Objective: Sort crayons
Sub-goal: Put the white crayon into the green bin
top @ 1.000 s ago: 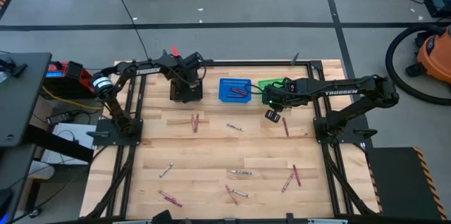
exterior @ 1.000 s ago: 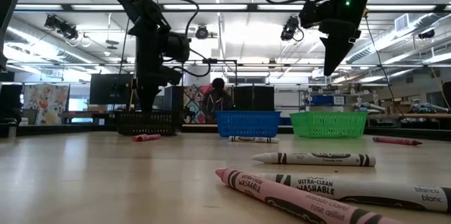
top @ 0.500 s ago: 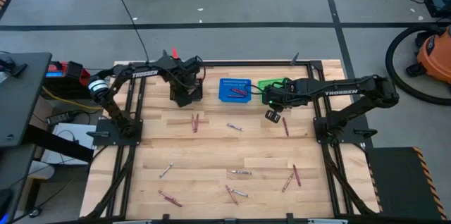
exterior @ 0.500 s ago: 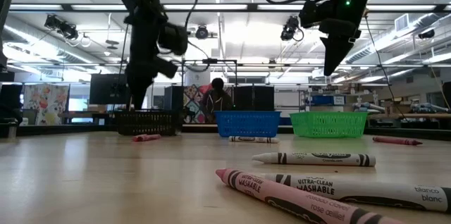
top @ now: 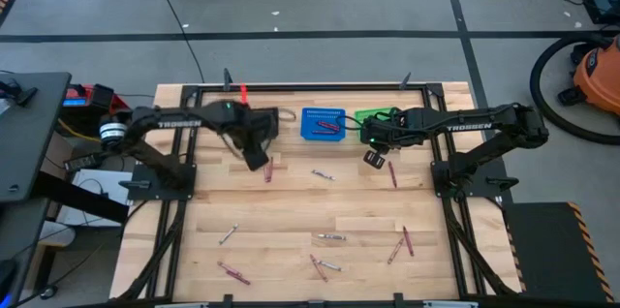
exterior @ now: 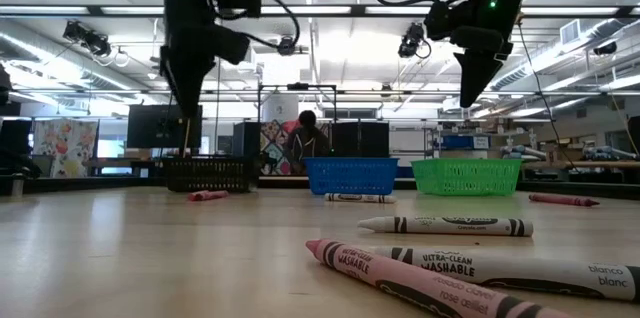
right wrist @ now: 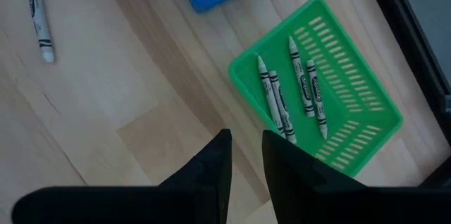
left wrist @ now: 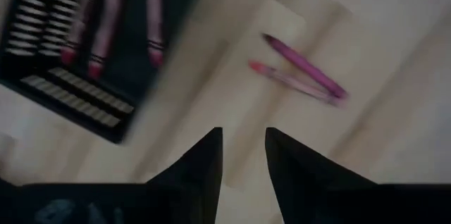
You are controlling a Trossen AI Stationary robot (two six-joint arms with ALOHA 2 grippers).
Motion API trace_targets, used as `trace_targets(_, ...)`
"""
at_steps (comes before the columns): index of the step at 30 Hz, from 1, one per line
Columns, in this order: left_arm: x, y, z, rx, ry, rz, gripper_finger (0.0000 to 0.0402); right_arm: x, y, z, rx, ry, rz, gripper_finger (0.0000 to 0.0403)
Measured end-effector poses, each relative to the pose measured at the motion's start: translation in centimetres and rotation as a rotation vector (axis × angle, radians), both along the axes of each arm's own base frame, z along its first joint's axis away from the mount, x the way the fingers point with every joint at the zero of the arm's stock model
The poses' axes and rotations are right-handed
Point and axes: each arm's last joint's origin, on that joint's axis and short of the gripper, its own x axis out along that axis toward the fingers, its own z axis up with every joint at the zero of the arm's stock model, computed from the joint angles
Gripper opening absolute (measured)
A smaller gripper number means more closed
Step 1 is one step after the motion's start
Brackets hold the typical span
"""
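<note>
I've got the left gripper [top: 258, 160] hanging over the bare wood just in front of the black basket [left wrist: 63, 48], fingers [left wrist: 204, 160] parted with a narrow gap and nothing between them. Through its wrist camera I see three pink-magenta crayons [left wrist: 106, 13] lying in that black basket, and on the table just beside it a crossed pair, one magenta crayon [left wrist: 304, 67] over a paler pink one [left wrist: 285, 79]; from above that same pair [top: 268, 168] sits right next to the gripper. The right gripper [top: 374, 159] hovers near the front corner of the green basket [right wrist: 352, 90], fingers [right wrist: 211, 164] a little apart and holding nothing. Four pale grey crayons [right wrist: 292, 86] lie in the green basket, red ones [top: 328, 126] in the blue basket [top: 308, 132] between the other two. On the open table I count more loose crayons: a grey one [top: 323, 175] mid-table, a red one [top: 392, 174] below the right gripper, and a scatter [top: 327, 265] toward the near edge. The low camera shows a pink crayon [exterior: 400, 280] and white ones [exterior: 445, 225] close to the lens.
</note>
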Motion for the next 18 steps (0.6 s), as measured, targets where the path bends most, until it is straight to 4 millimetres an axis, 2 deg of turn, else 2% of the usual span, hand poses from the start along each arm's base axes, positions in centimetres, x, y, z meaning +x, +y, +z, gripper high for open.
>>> trace_targets(8,0.7,-6.5,-0.1,-0.009,-0.001,-0.026,0.0119,0.0,0.0,0.0,0.0,0.001,0.0,0.0087)
trace_targets(18,-0.5,-14.0,-0.1,-0.054,-0.027,0.057,0.0119,0.0,0.0,0.0,0.0,0.002,-0.001,0.0087)
